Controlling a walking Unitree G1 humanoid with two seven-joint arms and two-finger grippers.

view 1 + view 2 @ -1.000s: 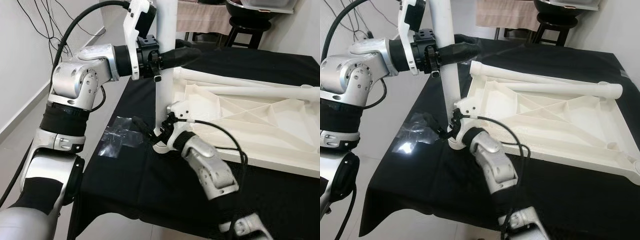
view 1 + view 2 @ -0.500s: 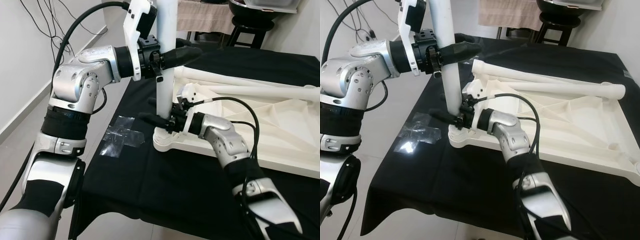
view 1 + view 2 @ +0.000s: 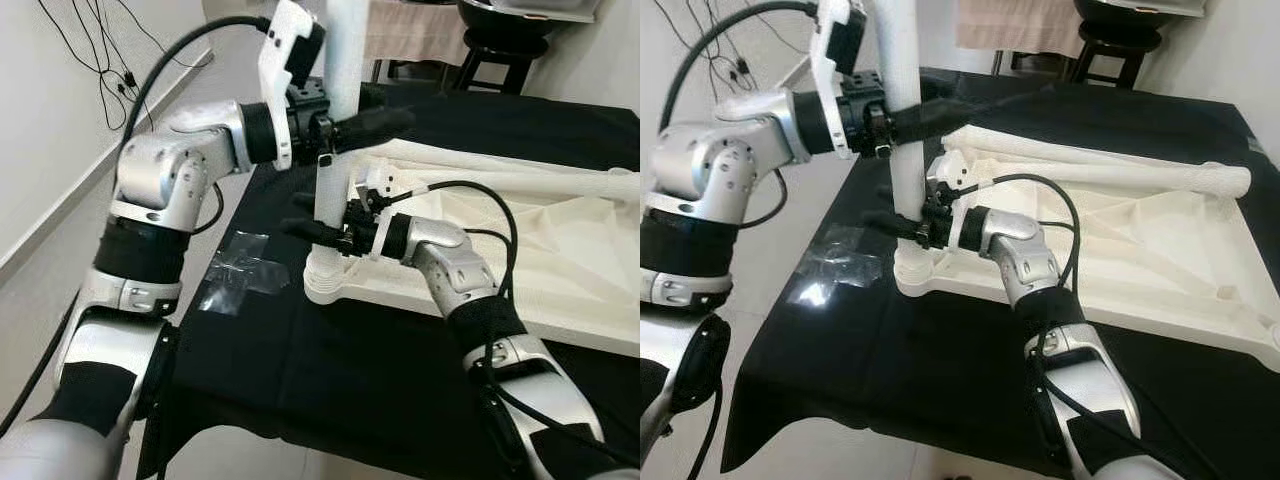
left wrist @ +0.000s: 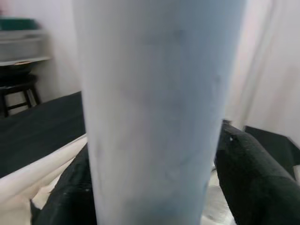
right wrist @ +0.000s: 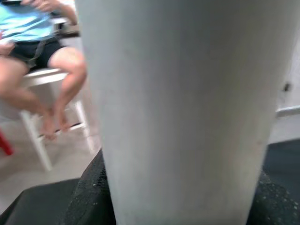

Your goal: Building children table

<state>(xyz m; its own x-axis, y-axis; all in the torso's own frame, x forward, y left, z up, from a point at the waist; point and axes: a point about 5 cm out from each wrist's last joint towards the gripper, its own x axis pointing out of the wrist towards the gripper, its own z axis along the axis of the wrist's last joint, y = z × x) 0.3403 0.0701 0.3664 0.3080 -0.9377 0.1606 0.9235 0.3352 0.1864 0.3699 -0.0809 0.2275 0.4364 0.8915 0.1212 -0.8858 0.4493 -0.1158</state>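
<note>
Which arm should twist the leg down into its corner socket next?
Right, probably. The right gripper straddles the leg low, just above the socket; the left gripper holds it higher, steadying it upright.

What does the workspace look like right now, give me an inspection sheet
Surface: black cloth over the table.
Job's things: white table top lies upside down; one white leg stands upright in its corner socket; loose legs lie across the top.
Clutter: clear tape patch on the cloth.
Grippers: left gripper clamps the leg high up; right gripper grips it low, near the socket.
Cables: black cable loops over the right arm; wires on the wall.
Surroundings: dark stool; a seated person.
</note>
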